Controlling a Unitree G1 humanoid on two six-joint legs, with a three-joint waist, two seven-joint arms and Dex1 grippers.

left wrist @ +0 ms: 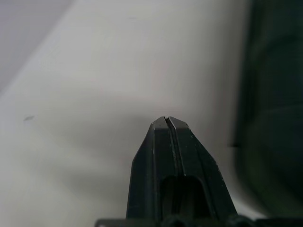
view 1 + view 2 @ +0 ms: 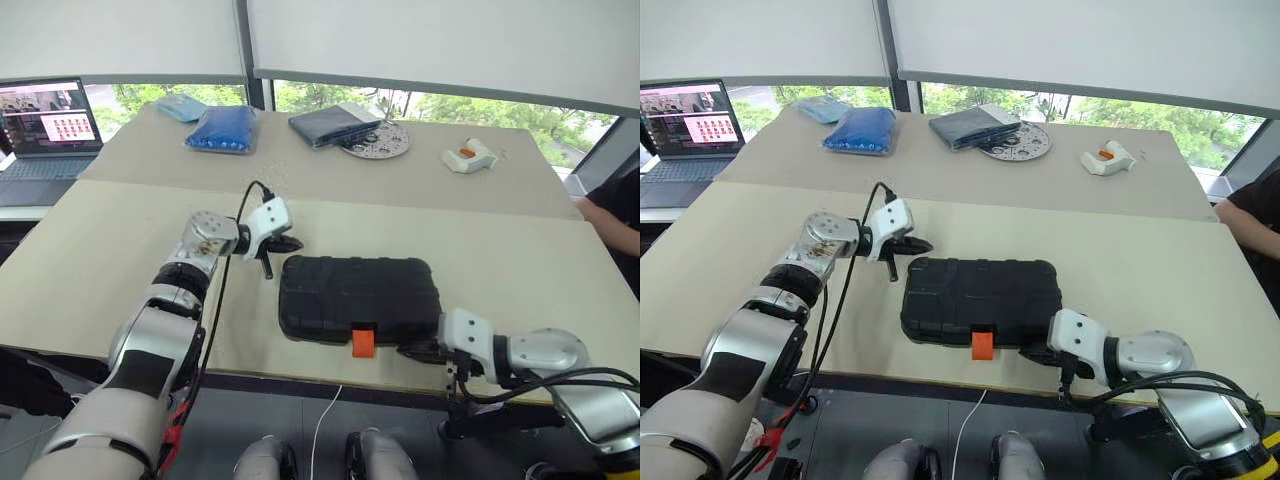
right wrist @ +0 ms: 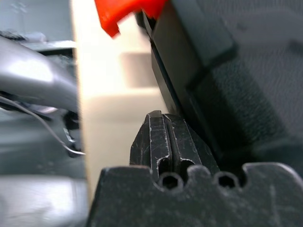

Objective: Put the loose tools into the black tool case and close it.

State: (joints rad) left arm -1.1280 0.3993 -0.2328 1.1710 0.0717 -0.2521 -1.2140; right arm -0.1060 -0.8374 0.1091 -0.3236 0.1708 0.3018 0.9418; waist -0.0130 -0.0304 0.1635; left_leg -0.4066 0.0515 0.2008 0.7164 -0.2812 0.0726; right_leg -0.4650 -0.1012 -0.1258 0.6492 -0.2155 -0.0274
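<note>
The black tool case [image 2: 358, 298] lies shut and flat near the table's front edge, its orange latch [image 2: 363, 343] hanging at the front. The loose tools are out of view. My left gripper [image 2: 288, 243] is shut with nothing in it, just off the case's far left corner and above the table. In the left wrist view its closed fingertips [image 1: 166, 120] hover over bare table with the case [image 1: 277, 94] beside them. My right gripper [image 2: 415, 350] is shut and sits low against the case's front right edge. In the right wrist view the latch [image 3: 125, 12] shows ahead of it.
A laptop [image 2: 45, 125] stands at the far left. At the back lie a blue bag [image 2: 224, 128], a dark blue-grey pouch [image 2: 330, 124], a round metal disc [image 2: 378, 140] and a white-orange object [image 2: 468, 156]. A person's arm [image 2: 615, 215] is at the right edge.
</note>
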